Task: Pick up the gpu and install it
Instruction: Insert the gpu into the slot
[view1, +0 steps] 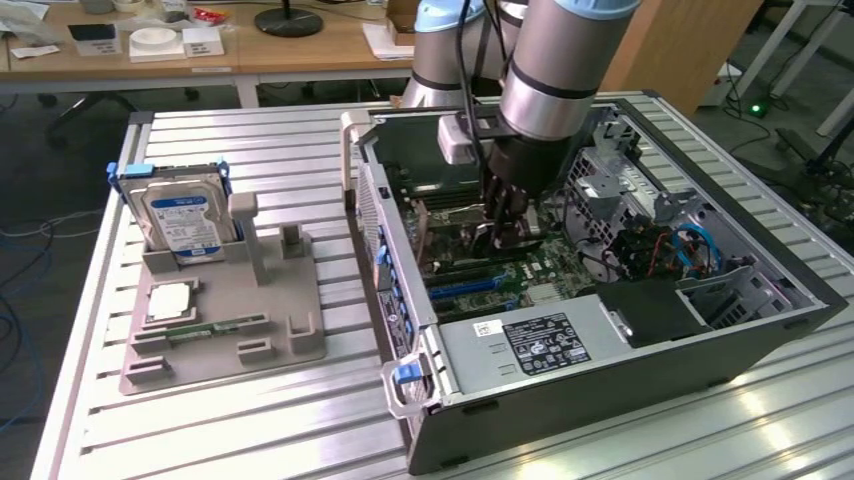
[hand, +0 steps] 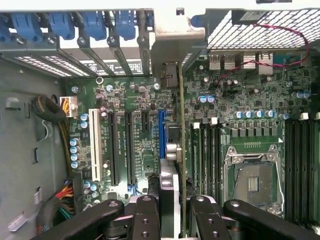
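Exterior view. The arm reaches straight down into an open computer case that lies on its side on a ribbed metal bench. The gripper is low inside the case, over the motherboard and between the rear wall and the drive cage; what it carries is hard to make out from here. A labelled power supply fills the near corner of the case. At the exterior view's left, well apart from the case, a grey fixture holds a hard drive upright, with a processor chip and a memory stick lying flat on it.

Wrist view. The gripper is closed on the gpu — one black finger on each face of the card. The gpu stands edge-on, its thin green board running lengthwise along the blue expansion slot, and its metal end bracket meets the rear wall beside the row of blue slot latches. Whether its edge is fully seated in the slot cannot be told. On one side lie the black slots and a white slot — on the other, the memory slots and the open processor socket.
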